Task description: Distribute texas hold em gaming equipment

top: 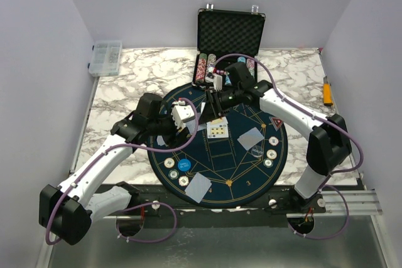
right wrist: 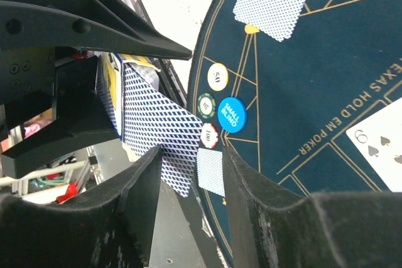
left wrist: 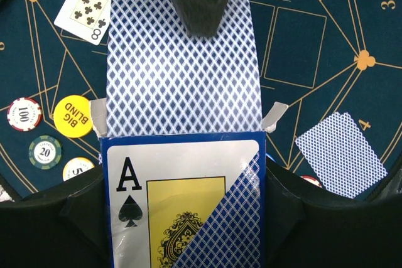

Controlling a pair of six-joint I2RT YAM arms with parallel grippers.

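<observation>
My left gripper [top: 181, 119] is shut on a blue card box [left wrist: 185, 199] with an ace of spades on its front. A blue-and-white-backed card [left wrist: 182, 67] sticks out of the box's top. My right gripper [right wrist: 191, 174] reaches in from above, and its jaws straddle that card's [right wrist: 163, 130] corner. The card lies against one finger [right wrist: 141, 183] with a gap to the other. Face-up cards [top: 217, 130] lie at the centre of the mat [top: 239, 174]. Face-down cards [top: 251, 137] [top: 199, 186] lie to the right and at the near left. A blue disc [top: 183, 166] and a yellow disc [left wrist: 73, 115] lie among chips [left wrist: 24, 113].
An open black case [top: 230, 29] holding rows of chips stands behind the mat. A clear compartment box [top: 105, 56] sits at the far left of the marble table, an orange tool [top: 327, 90] at the far right. More chips [top: 271, 153] lie on the mat's right side.
</observation>
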